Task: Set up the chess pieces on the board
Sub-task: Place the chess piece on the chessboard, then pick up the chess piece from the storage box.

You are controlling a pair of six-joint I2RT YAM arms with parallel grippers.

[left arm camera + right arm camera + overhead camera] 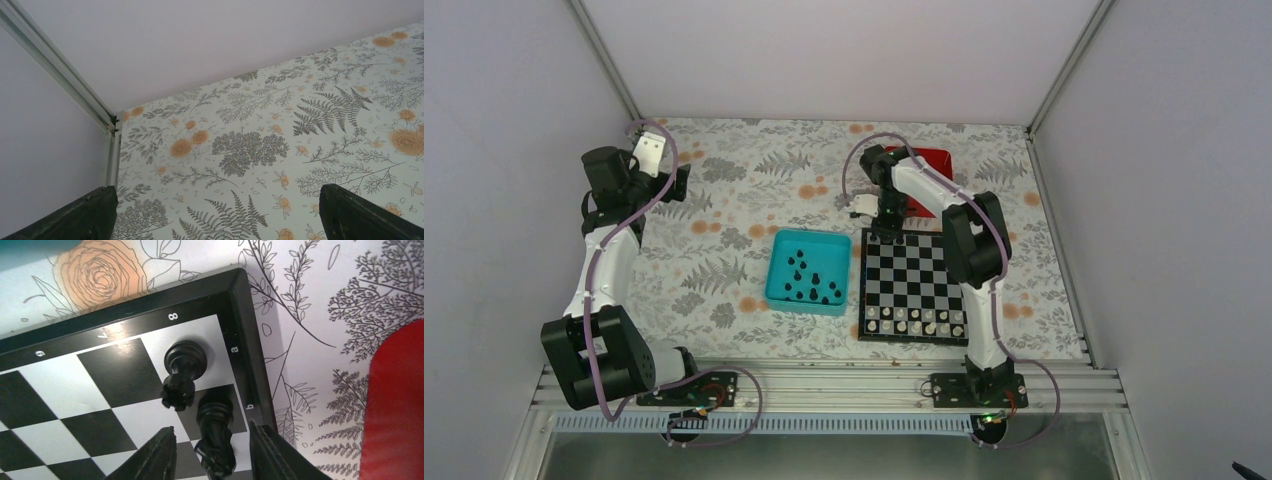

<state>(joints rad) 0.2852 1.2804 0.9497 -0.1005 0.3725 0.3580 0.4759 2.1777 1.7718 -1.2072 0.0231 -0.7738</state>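
The right gripper hung over the far corner of the board with its fingers apart on either side of a black piece, gaps showing on both sides. That piece stood on the b square right beside a black rook in the corner, so my guess was it was filling the back rank outward from the corner. The left gripper sat spread wide and empty off to the side, probably just keeping clear, with more black pieces waiting in the teal tray.
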